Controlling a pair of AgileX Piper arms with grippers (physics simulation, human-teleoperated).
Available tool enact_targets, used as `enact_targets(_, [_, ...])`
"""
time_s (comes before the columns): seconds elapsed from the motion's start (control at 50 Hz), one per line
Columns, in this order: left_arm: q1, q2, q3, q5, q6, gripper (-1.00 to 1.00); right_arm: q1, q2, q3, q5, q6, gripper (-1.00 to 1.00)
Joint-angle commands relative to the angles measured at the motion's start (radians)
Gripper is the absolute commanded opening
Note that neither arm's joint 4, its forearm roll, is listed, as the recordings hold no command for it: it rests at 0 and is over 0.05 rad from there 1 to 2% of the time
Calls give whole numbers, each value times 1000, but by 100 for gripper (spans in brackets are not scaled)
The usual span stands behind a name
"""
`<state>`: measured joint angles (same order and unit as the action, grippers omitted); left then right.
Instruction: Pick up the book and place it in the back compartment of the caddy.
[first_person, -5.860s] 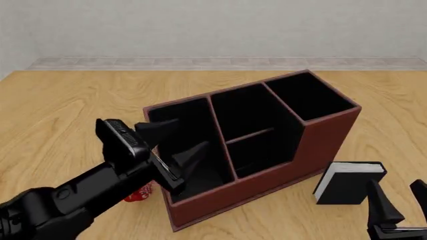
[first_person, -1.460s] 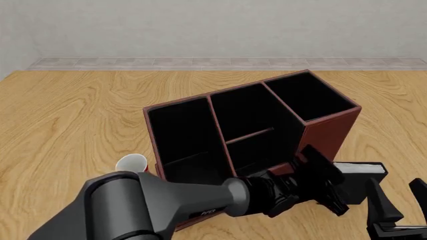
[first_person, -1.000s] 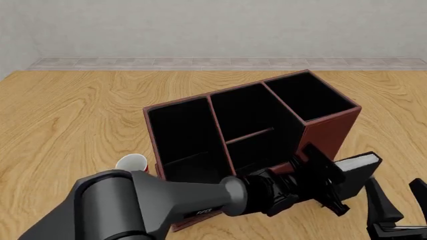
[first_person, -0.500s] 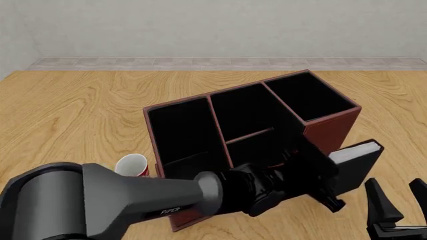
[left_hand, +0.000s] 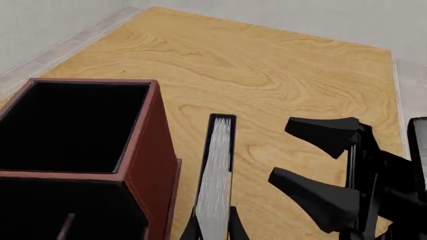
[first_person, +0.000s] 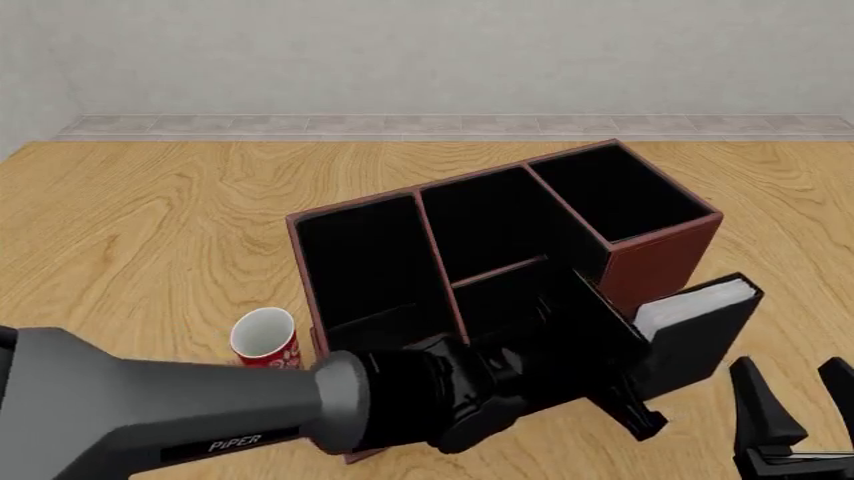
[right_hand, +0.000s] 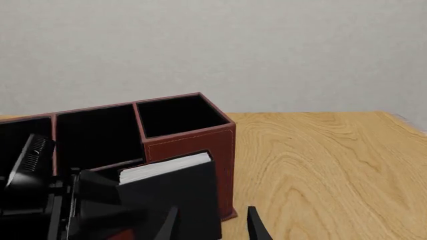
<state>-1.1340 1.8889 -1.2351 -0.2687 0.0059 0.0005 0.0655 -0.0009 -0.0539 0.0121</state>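
wooden table (first_person: 160, 220), caddy (first_person: 654, 262), mug (first_person: 264, 338)

Front view: the left arm (first_person: 174, 415) runs off the bottom and left edges and covers the caddy's (first_person: 654, 255) lower front wall and near corner; the left gripper (first_person: 638, 375) hides the lower part of the book (first_person: 701, 325), so the contact of its fingers cannot be seen here; the right gripper (first_person: 798, 420) is cut by the bottom-right corner, only 2 fingers showing; the mug (first_person: 264, 340) has its base behind the arm

Left wrist view: the caddy (left_hand: 150, 150) is cut by the left and bottom edges; the book's (left_hand: 217, 185) lower end leaves the frame

Right wrist view: the book's (right_hand: 177, 192) base is cropped
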Motion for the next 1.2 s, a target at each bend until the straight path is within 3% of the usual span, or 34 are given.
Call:
enact_targets(0.02, [5,-95,66,-21,26,-100,0,-3,0,2,0,100])
enact_targets(0.96, [65,-424,298,11,53,-100,1,-9,-1,9,-1,100])
enact_targets(1.0, [75,-449,321,-7,11,-100,1,-7,0,7,0,100])
enact_targets(1.2, [80,-502,358,0,34,-100,1,-6,0,6,1,100])
